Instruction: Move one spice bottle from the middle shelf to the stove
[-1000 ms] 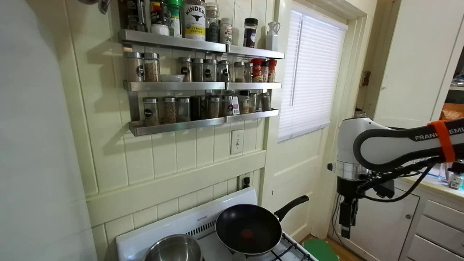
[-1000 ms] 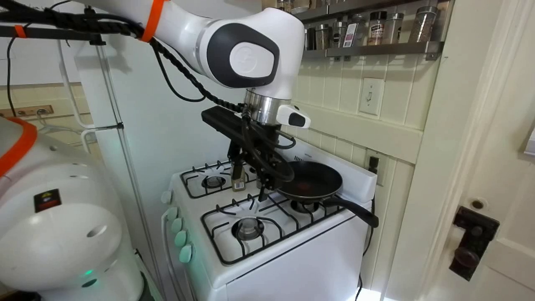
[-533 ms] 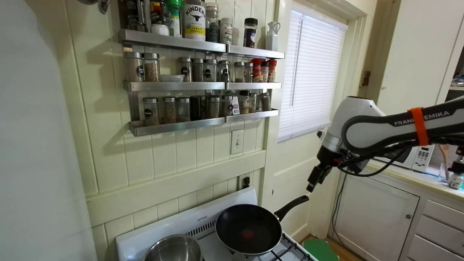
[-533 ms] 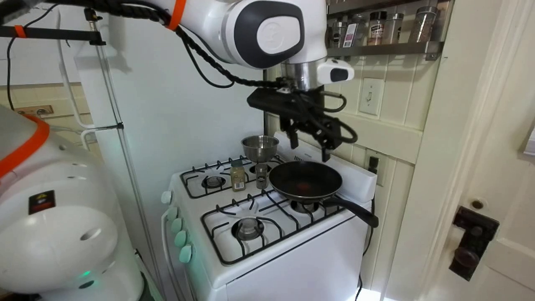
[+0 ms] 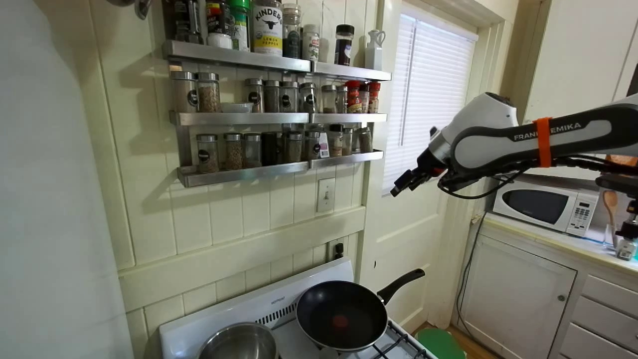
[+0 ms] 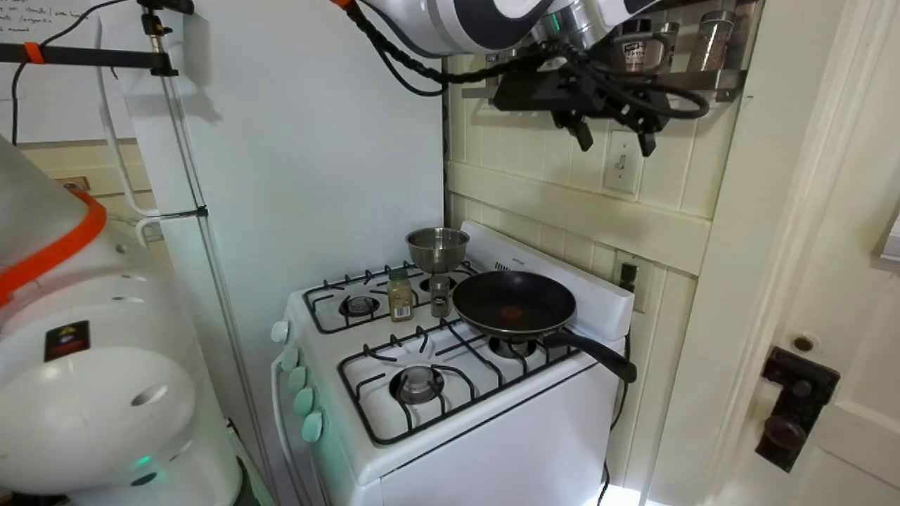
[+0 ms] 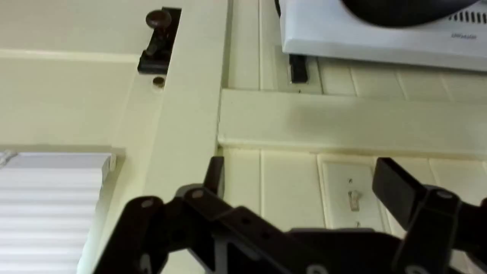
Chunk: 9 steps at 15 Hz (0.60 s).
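Currently, the gripper (image 6: 616,146) hangs higher than the stove (image 6: 492,443), its fingers (image 7: 396,190) apart.
A yellowish spice bottle (image 6: 401,301) and a narrower jar (image 6: 440,298) stand upright on the stove, near the frying pan (image 6: 517,301); spice jars (image 5: 289,97) line the middle shelf (image 5: 239,118).

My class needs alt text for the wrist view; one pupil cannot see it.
An open, empty gripper shows at the bottom, in front of a cream wall with a light switch. The scene appears upside down: part of the stove and a dark pan top right, a doorknob top left, a white blind bottom left.
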Available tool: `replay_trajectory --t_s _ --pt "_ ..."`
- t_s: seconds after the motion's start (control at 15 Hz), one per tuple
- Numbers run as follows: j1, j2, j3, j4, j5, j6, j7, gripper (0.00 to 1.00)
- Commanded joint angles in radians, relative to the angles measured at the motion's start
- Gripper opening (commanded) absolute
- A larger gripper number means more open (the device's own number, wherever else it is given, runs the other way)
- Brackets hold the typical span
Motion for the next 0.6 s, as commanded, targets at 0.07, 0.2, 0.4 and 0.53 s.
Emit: replay_trajectory --t_s 0.07,0.2,0.4,0.53 --pt "-0.033 0.068 0.038 0.134 -0.029 0.090 0.079 1.00" --pt "-0.051 0.076 0.052 0.184 -0.043 0.094 0.111 1.00" --pt "-0.095 0.061 0.083 0.249 -0.084 0.048 0.179 1.00" --pt "-0.121 0.054 0.099 0.279 -0.115 0.042 0.218 1.00"
